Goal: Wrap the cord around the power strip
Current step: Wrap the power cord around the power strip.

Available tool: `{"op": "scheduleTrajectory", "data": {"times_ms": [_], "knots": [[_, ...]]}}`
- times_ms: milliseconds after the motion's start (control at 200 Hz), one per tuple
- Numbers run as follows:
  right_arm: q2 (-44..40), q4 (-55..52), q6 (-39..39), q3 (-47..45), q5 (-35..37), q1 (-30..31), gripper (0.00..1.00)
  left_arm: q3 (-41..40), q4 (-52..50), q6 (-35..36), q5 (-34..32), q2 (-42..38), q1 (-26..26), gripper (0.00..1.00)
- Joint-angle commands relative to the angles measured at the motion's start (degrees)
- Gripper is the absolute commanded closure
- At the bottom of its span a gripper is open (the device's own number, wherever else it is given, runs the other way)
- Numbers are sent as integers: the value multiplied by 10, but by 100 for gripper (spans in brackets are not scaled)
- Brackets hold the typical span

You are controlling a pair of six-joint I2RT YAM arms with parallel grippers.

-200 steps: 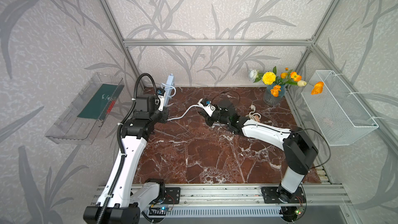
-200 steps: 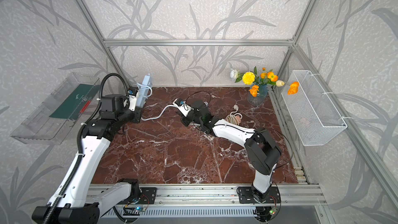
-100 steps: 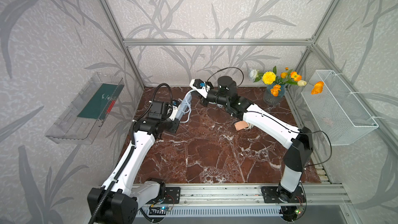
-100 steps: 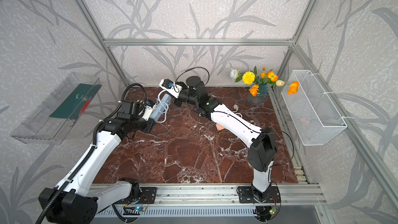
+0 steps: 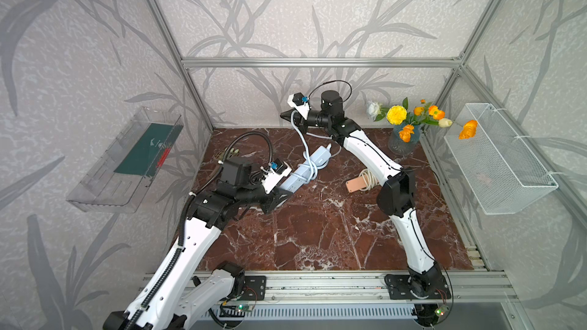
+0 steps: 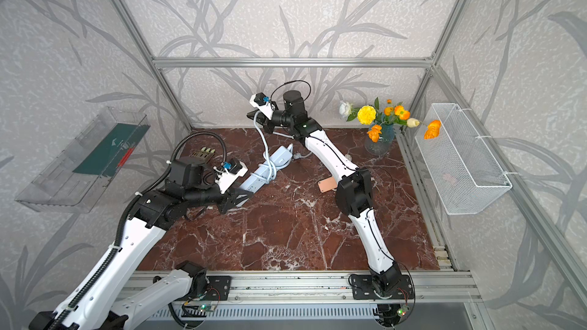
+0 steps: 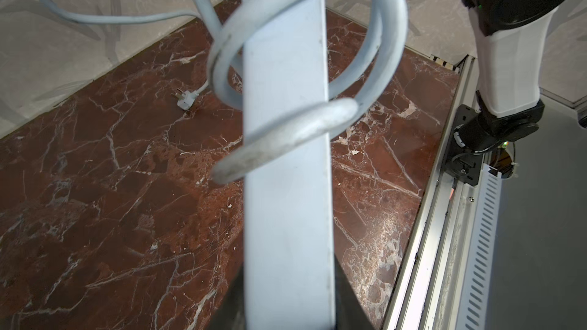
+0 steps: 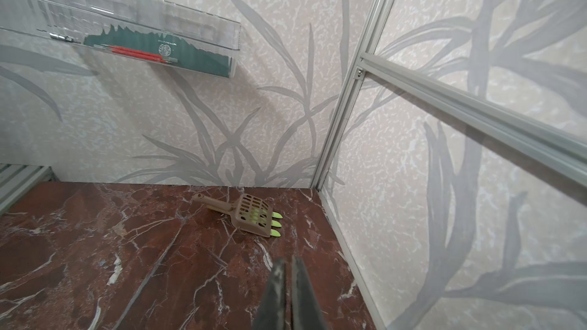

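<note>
Winding looks to be the step in hand; the left gripper (image 5: 281,196) is clamped on the near end of the power strip (image 5: 309,166), holding it up off the table (image 5: 317,233) with its far end pointing toward the back wall. About two turns of the cord (image 7: 390,26) circle the middle of the strip; in the left wrist view they stand slack, bulging away from the body rather than hugging it. From those turns the cord climbs to the right gripper (image 5: 286,116), raised high near the back wall; its fingertips sit pressed almost together in the right wrist view, and the cord does not show there, so I judge it is pinched further back in the jaws. Past that grip the cord drops to the plug (image 7: 185,102), which lies on the table well apart from the strip.

To do this well, draw the slack out first, pulling gently away from the strip so the loose turns seat; then carry the cord around in a close circle, laying each new turn just beside the last, not across it; hold the strip steady against the pull; let cord slide through the grip so the plug trails without snagging.
</note>
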Motion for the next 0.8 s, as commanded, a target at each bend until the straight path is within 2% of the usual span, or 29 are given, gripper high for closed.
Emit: {"op": "scheduleTrajectory", "data": {"times_ms": [0, 145, 265, 430, 605, 725, 795], "knots": [[5, 112, 125, -19, 14, -20, 100, 24, 10, 54, 142, -32, -16, 100], [31, 175, 238, -59, 51, -28, 100, 8, 156, -25, 145, -60, 20, 100], [29, 170, 256, -117, 120, -13, 100, -10, 269, -103, 128, -64, 61, 100], [-1, 216, 283, -228, 176, 15, 96, 12, 282, -116, 57, -42, 65, 100], [-11, 214, 279, -286, 216, 54, 90, 52, 296, -132, -39, -25, 65, 100], [0, 207, 287, -302, 217, 89, 94, 68, 306, -135, -109, -18, 66, 100], [-13, 209, 281, -343, 236, 114, 99, 80, 276, -109, -188, -8, 70, 100]]}}
